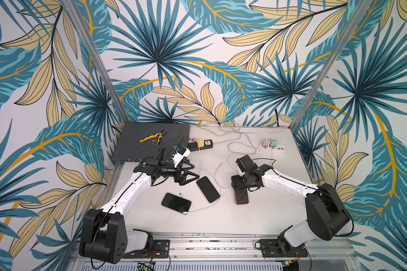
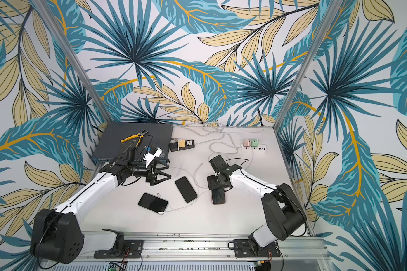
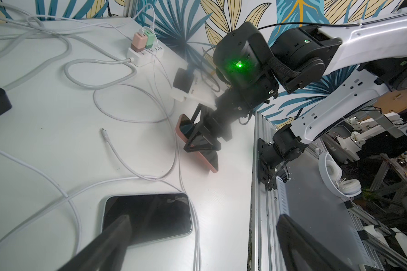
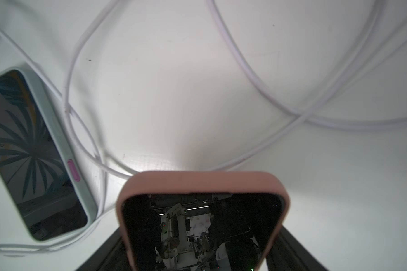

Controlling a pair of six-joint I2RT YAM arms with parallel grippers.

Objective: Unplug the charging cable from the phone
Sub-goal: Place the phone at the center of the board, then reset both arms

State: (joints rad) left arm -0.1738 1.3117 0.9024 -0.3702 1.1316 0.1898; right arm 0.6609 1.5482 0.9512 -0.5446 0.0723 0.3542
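Pink phone (image 4: 201,185) tight in right tool (image 4: 201,232)

I see the table (image 1: 268,218) bearing a black phone (image 1: 176,203), pale phone (image 1: 208,189), pink phone (image 1: 242,198), cables (image 4: 338,124), black strip (image 1: 207,143), white strip (image 1: 276,149) — and a dark box (image 1: 132,145).

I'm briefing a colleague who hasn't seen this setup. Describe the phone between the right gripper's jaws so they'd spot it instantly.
On the white table, three phones lie between the two arms. The target phone is the one nearest the right arm, its far end straddled by the right gripper. Unlike the mint-cased phone beside it and the dark phone beyond, its case is pink.
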